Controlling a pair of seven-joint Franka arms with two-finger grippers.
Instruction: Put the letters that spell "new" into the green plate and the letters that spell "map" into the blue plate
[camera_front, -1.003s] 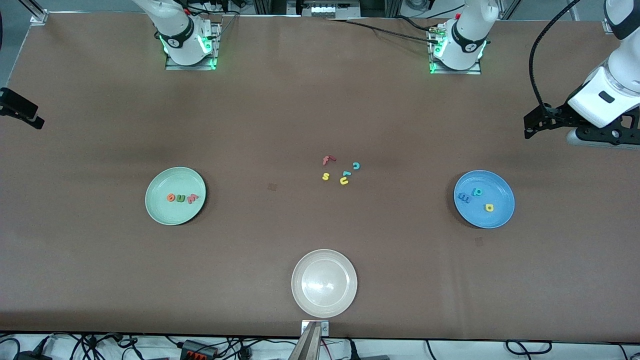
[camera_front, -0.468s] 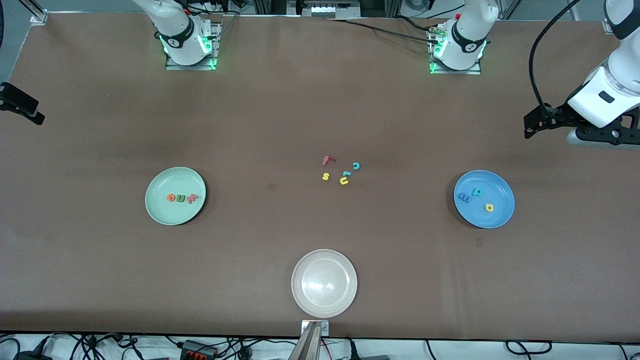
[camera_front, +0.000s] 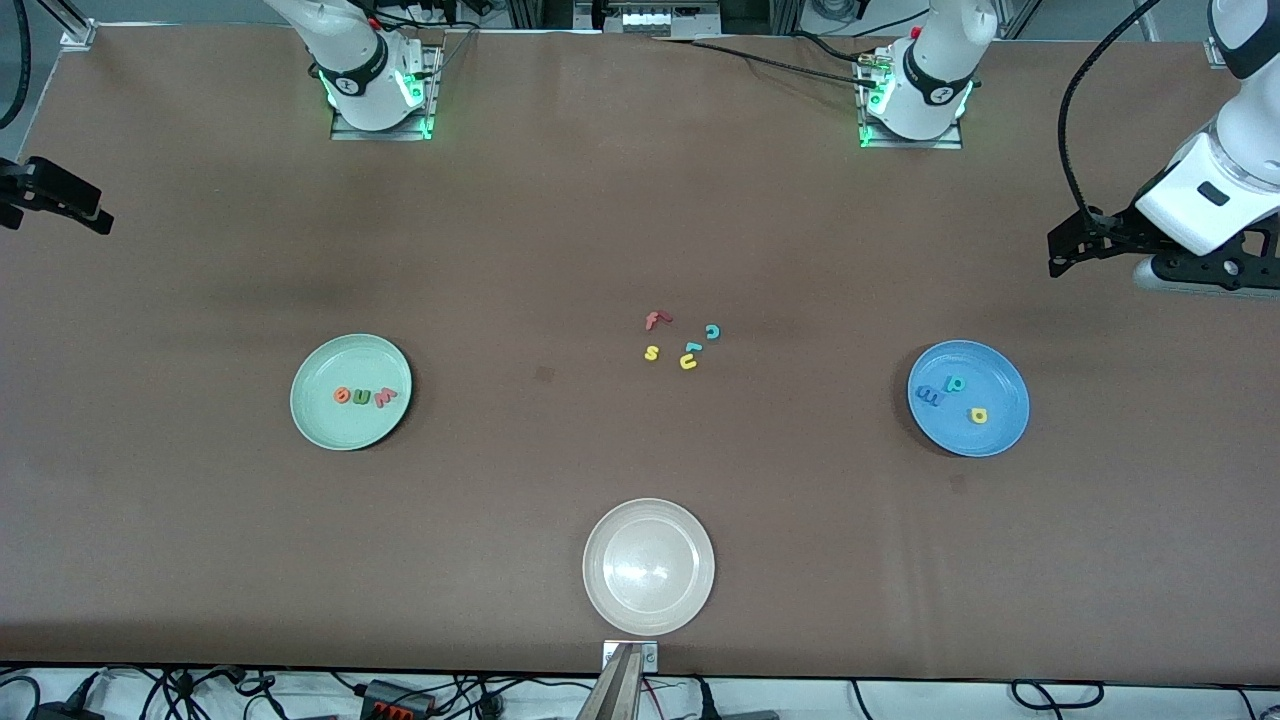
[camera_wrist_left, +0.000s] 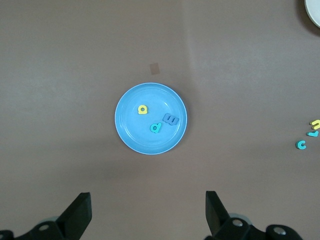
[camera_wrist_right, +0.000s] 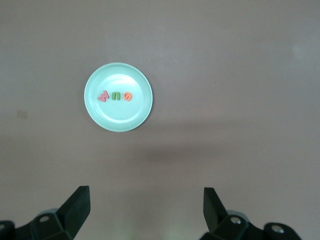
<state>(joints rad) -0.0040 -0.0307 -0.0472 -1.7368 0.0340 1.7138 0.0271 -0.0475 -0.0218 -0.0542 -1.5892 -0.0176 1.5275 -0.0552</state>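
the right hand (camera_front: 60, 195) is found raised at the right arm's end of the desk (camera_front: 640, 230), fingers spread wide and nothing held, as confirmed in the right wrist view. the green plate (camera_front: 318, 432) is set toward that same end; the orange e (camera_front: 342, 395), green n (camera_front: 361, 397) and red-pink w (camera_front: 385, 397) are seen lying in it in a row. at mid-desk a loose cluster is noted: red f (camera_front: 655, 320), yellow s (camera_front: 651, 353), yellow u (camera_front: 688, 362), a teal stroke (camera_front: 692, 347) and teal c (camera_front: 712, 331), none of them required. the white-beige plate (camera_front: 649, 610), nearest the front camera, is seen bare. the blue plate (camera_front: 1005, 432) is set toward the left arm's end, with the blue m (camera_front: 928, 397), teal p (camera_front: 956, 383) and yellow a (camera_front: 978, 414) lying in it. the left hand (camera_front: 1075, 245) is found raised over the desk's edge at that end, fingers spread, empty. both words are judged sorted; no further pick appears called for, only that both arms be kept clear of the plates.
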